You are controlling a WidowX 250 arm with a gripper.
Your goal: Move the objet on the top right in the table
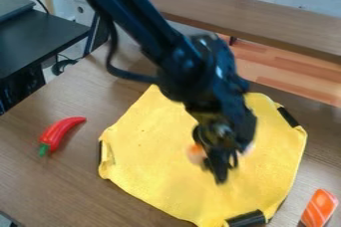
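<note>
Orange with pale stripes, a piece of toy salmon (319, 208) is lying nearest us, below and to the right of the gripper (221, 167) in the camera view. We are seeing the gripper hanging over a yellow cloth (153, 166), while the black arm (136, 19) is slanting in from the upper left, a cable (114, 66) looping beside it. We are finding it impossible to tell how far open the gripper is, or whether it is holding anything.

Directly behind the gripper, we are seeing bits of a pale orange object (196, 154) peeking out on both sides; its shape is staying unclear to us. We are taking that to be the task's thing, and it is showing over the middle of the cloth.

Well to the left of the gripper, a red pepper (61, 130) is lying on the brown table (50, 186), its green stem pointing towards us. Beyond the gripper, a wooden bench (246, 16) is running across the view, and farther off to its left, a dark desk (40, 39) is standing.
</note>
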